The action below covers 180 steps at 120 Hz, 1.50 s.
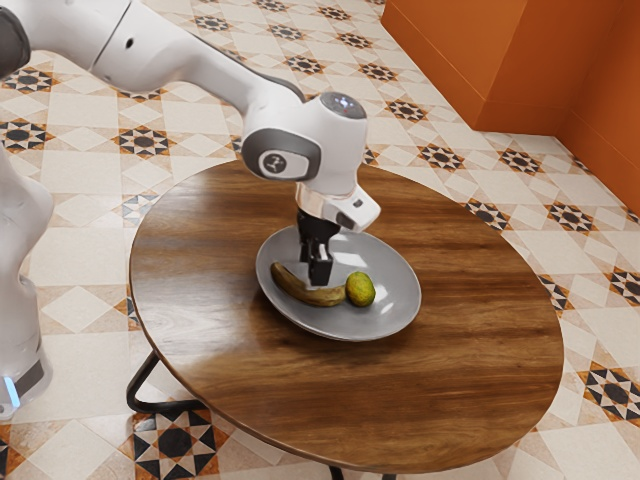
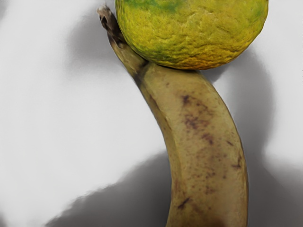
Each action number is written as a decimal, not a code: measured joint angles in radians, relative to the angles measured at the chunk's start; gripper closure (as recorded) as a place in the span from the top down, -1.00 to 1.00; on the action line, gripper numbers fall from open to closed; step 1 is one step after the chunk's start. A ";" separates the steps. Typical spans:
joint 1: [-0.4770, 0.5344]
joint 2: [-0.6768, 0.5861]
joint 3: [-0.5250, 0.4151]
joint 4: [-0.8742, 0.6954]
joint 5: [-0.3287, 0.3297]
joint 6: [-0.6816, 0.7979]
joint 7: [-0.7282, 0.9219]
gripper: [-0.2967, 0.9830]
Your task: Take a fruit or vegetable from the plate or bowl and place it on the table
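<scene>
The near rim of the round wooden table (image 1: 400,430) comes first in the exterior view, at six o'clock, its brown grain glossy. Beneath that rim, at seven o'clock, a black metal leg (image 1: 150,403) bends down toward the floor. Further in, close to the middle of the tabletop, sits a shallow grey plate (image 1: 388,315), and both pieces of food are on it. The banana (image 1: 307,292) curves along the plate's near half, from about nine o'clock round toward five. The round yellow-green fruit (image 1: 360,289) is at its three o'clock end, the two lying against each other. In the wrist view the banana's skin has brown specks and darker scuffs, and its dark stem (image 2: 109,22) pokes out past the fruit; the fruit's skin is wrinkled, greenest in one patch. Soft shadows fall on the plate around both.

The black gripper (image 1: 318,274) points down over the plate, at the banana and to the fruit's ten o'clock. I cannot tell whether its fingers are open or closed, or whether they have hold of anything. Above it the white arm (image 1: 205,65) slants in from eleven o'clock, with more of its white body over at nine. Beyond the table runs a pale floor (image 1: 75,300) patterned with dark and orange stars, and at one o'clock stand orange walls (image 1: 450,70).
</scene>
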 joint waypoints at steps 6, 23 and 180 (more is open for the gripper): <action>0.000 0.005 0.000 0.000 -0.001 0.005 0.005 0.25; -0.001 0.025 0.000 -0.001 -0.003 0.025 0.017 0.24; 0.000 0.087 0.003 -0.003 -0.016 0.117 0.047 -0.15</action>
